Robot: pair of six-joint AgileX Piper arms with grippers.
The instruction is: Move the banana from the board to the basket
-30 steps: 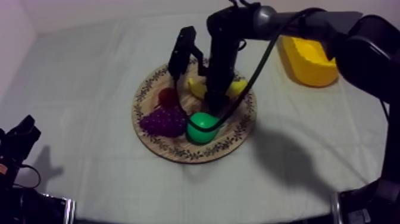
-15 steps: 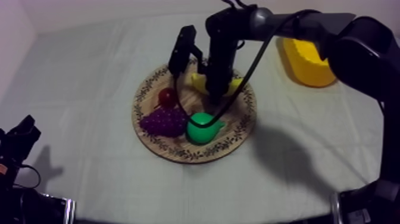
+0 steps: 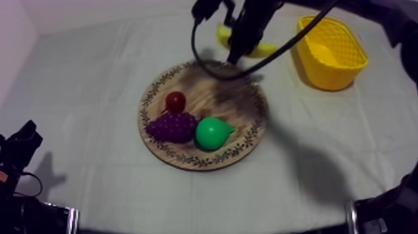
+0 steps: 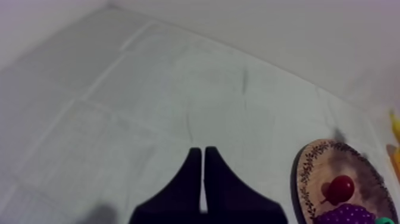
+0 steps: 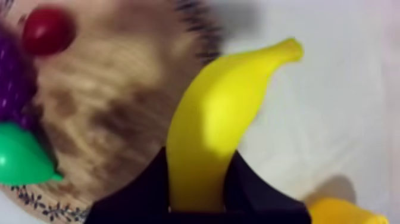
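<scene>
Banana [image 5: 208, 131] aloft; pear [image 3: 213, 133], grapes [image 3: 171, 127] on board [image 3: 236, 106]

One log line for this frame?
right gripper: shut on banana, off wooden board, short of yellow basket | left gripper: shut | pear, grapes, small red fruit: on board

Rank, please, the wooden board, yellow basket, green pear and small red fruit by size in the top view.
1. round wooden board
2. yellow basket
3. green pear
4. small red fruit
</scene>
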